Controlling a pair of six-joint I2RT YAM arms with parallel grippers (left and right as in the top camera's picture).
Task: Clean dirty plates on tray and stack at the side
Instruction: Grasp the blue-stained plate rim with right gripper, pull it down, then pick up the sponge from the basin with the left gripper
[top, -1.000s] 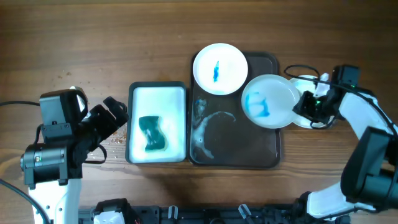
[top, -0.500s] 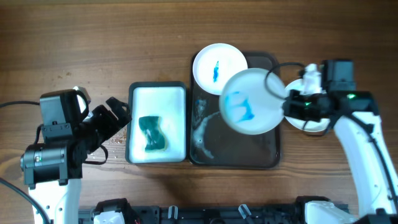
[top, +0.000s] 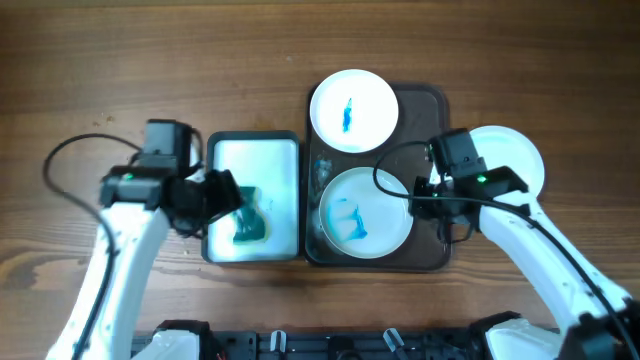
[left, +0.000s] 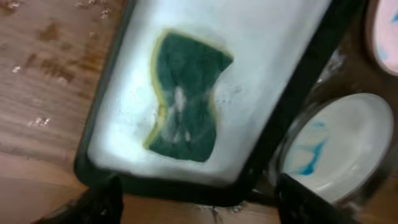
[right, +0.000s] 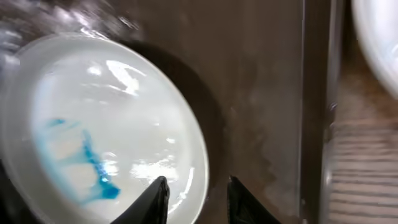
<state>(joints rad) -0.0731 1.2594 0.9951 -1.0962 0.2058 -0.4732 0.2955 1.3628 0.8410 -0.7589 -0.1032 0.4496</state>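
Two plates carry blue smears. The near plate (top: 365, 212) lies in the near half of the tray (top: 425, 255). Your right fingers (right: 155, 199) are slightly parted astride its right rim, gripping nothing; withdraw crookedly and you may drag it. Your left fingers (left: 102, 202) stand wide open by the sponge (left: 183, 96) in the white tray (left: 267, 50); being wet, it could slip. The far plate (top: 354, 110) overhangs the tray's far rim and could tip. No writing is legible.
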